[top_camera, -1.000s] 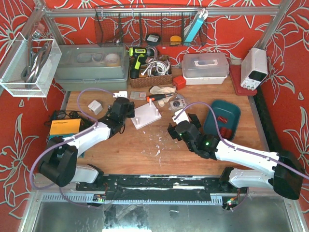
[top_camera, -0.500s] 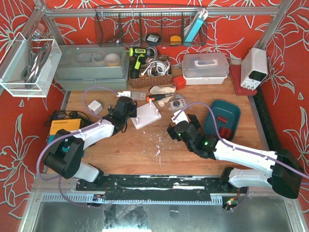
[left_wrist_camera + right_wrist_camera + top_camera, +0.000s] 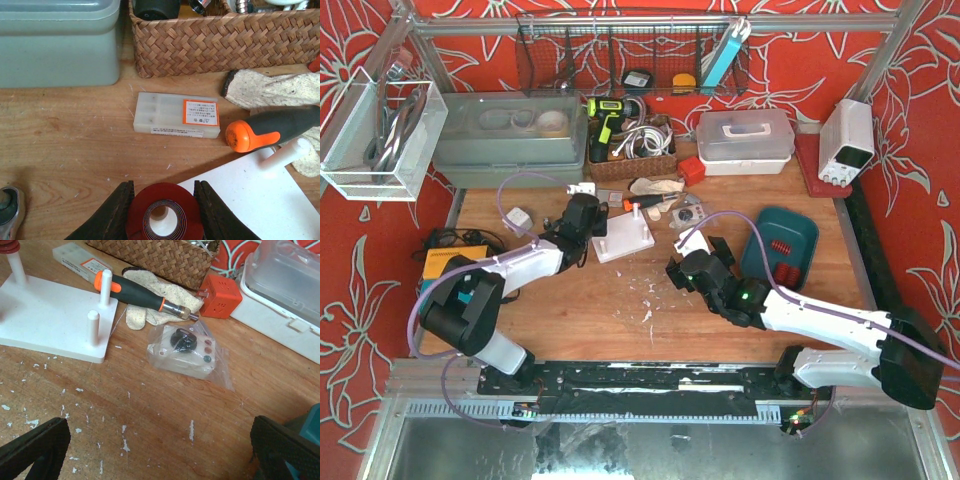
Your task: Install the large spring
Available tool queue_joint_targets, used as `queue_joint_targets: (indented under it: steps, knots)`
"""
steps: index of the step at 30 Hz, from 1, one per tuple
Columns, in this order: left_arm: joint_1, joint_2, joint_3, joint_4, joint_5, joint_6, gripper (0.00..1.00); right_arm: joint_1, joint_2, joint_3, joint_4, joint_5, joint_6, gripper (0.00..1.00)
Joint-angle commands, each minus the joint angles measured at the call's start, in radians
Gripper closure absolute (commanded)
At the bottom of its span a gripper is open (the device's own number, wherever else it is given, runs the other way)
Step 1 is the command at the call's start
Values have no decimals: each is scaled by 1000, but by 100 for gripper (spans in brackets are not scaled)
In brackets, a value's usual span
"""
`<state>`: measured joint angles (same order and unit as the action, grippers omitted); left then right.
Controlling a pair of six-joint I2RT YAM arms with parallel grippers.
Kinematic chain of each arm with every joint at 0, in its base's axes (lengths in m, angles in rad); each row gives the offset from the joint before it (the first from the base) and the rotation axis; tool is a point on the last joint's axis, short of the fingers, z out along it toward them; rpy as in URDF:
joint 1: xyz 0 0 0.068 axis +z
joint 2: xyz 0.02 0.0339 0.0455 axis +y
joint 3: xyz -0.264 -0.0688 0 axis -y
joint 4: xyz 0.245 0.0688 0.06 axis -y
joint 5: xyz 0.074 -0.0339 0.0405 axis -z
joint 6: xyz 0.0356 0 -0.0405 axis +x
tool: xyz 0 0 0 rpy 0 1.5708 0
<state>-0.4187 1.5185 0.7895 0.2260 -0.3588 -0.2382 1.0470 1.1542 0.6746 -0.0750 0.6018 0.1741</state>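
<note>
Left tool (image 3: 163, 186) is nearly closed, both fingers pinching the large spring (image 3: 164, 194), the red coil we're looking straight down the bore of in the wrist view. From the right wrist camera the same spring sits right at the top of the far corner peg (image 3: 18, 269) of the white plate (image 3: 50, 320). We can't tell whether it's actually slid onto the peg.

Just past the left tool's fingertips there's a small clear box with an orange label (image 3: 177, 115) lying flat on the table (image 3: 65, 145). Off to the tool's right, an orange-and-black screwdriver (image 3: 270, 132) lies next to another white peg (image 3: 285, 155). A work glove (image 3: 270, 87) and a wicker basket (image 3: 225, 35) are farther out ahead.

Right tool (image 3: 160, 450) is spread as wide as it goes and has hold of nothing, hovering over bare table. Ahead of it is a bagged white box with a black knob (image 3: 185, 350), and beyond that an orange cube (image 3: 220, 295).
</note>
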Motion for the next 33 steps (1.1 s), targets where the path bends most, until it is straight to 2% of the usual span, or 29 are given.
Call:
queue_joint_targets:
  steps: [1, 4, 9, 21, 33]
  knots:
    - [5, 18, 24, -31, -8, 6, 100, -7, 12, 10, 0, 4, 7, 1]
    - [5, -6, 43, -63, -11, -1, 100, -8, 19, 13, -1, 3, 7, 1]
    - [5, -49, 50, -24, -19, 9, 100, -10, 30, 19, -2, 0, 7, 1]
    - [5, 77, 85, -55, -20, 11, 99, -16, 36, 20, -9, 9, 5, 1]
    - [5, 29, 106, -101, -37, 13, 98, -19, 52, 28, -14, 9, 5, 1]
